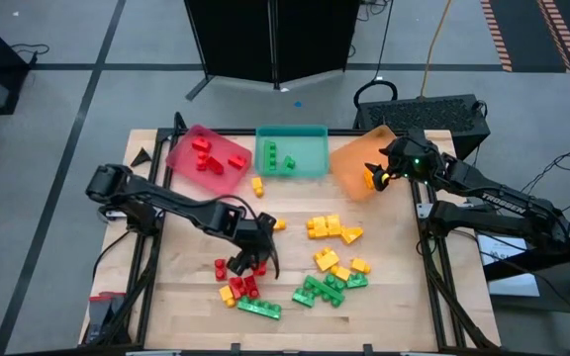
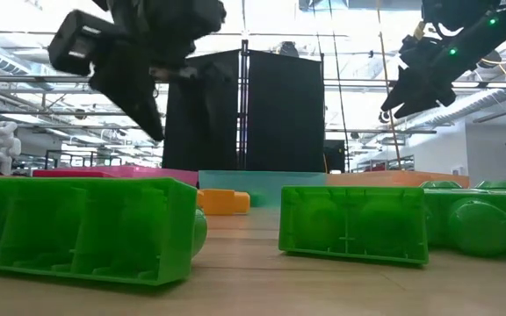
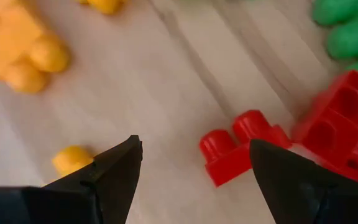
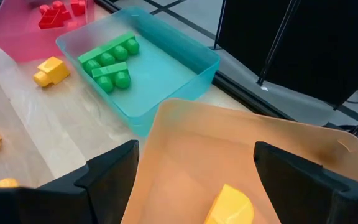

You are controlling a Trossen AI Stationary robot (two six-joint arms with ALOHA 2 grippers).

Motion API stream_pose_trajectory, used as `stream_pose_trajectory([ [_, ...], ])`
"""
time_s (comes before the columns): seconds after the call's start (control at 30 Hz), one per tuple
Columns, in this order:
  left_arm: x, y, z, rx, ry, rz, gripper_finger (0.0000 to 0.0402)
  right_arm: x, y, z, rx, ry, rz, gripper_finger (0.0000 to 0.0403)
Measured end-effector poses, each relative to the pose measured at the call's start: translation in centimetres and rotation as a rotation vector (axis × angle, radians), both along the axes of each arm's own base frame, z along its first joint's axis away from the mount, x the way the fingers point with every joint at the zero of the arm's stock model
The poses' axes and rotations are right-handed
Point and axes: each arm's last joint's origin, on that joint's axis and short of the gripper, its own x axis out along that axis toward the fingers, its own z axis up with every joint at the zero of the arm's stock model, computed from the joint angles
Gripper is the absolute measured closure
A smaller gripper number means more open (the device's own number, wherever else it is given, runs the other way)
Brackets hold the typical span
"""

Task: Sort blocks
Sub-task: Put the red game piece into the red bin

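Along the far edge of the table (image 1: 196, 326) stand three trays. The red tray (image 1: 181, 163), at the far left, holds several red blocks (image 1: 204, 153). The teal tray (image 1: 315, 163) beside it holds green blocks (image 1: 274, 156). One yellow block (image 1: 258, 185) lies on the table just in front of the teal tray.

The left gripper (image 1: 255, 259) hangs over the near-left part of the table with its fingers spread and nothing between them, directly above a cluster of red blocks (image 1: 237, 282). In the left wrist view a small red block (image 3: 241, 146) lies between the fingertips (image 3: 120, 165).

Toward the middle and near edge lie loose yellow blocks (image 1: 330, 227) and green blocks (image 1: 315, 290).

At the far right, the orange tray (image 1: 349, 163) is tilted. The right gripper (image 1: 379, 176) hovers over it, fingers spread, and a yellow block (image 4: 229, 205) lies in the tray below them.
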Motion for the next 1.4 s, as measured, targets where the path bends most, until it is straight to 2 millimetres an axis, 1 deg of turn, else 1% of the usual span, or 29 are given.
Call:
stream_pose_trajectory([
  [0.17,0.2,-0.2,-1.7,0.023,0.066,-0.119,0.0102,-0.1,0.1,-0.2,0.013,0.019,-0.001,0.0088],
  [0.37,0.1,-0.2,-2.3,0.081,0.063,-0.247,0.0102,-0.2,0.1,-0.3,0.023,0.032,-0.003,0.0088],
  [0.53,-0.5,-0.1,-3.1,0.121,0.078,-0.351,0.0102,-0.2,0.1,-0.3,0.036,0.018,-0.015,0.0088],
  [0.67,-0.5,0.1,-3.4,0.125,0.064,-0.36,0.0102,-0.2,0.1,-0.3,0.037,0.017,-0.016,0.0088],
  [0.77,-0.1,0.0,-3.8,0.127,0.031,-0.377,0.0102,-0.2,0.1,-0.3,0.036,0.016,-0.016,0.0088],
  [0.87,0.4,-0.2,-4.8,0.119,0.025,-0.415,0.0102,-0.2,0.1,-0.3,0.036,0.016,-0.016,0.0088],
  [1.0,0.7,-0.3,-6.5,0.108,0.068,-0.424,0.0102,-0.2,0.1,-0.3,0.036,0.016,-0.016,0.0088],
  [1.1,1.0,-0.4,-7.1,0.108,0.075,-0.449,0.0104,-0.2,0.1,-0.3,0.036,0.016,-0.016,0.0088],
  [1.23,1.0,-0.4,-7.6,0.113,0.086,-0.466,0.0126,-0.2,0.1,-0.3,0.036,0.016,-0.016,0.0088],
  [1.3,0.9,-0.4,-7.6,0.113,0.09,-0.467,0.0149,-0.2,0.1,-0.3,0.036,0.016,-0.016,0.0088],
  [1.4,1.0,-0.4,-7.6,0.115,0.092,-0.466,0.0195,-0.2,0.1,-0.3,0.035,0.016,-0.017,0.0088],
])
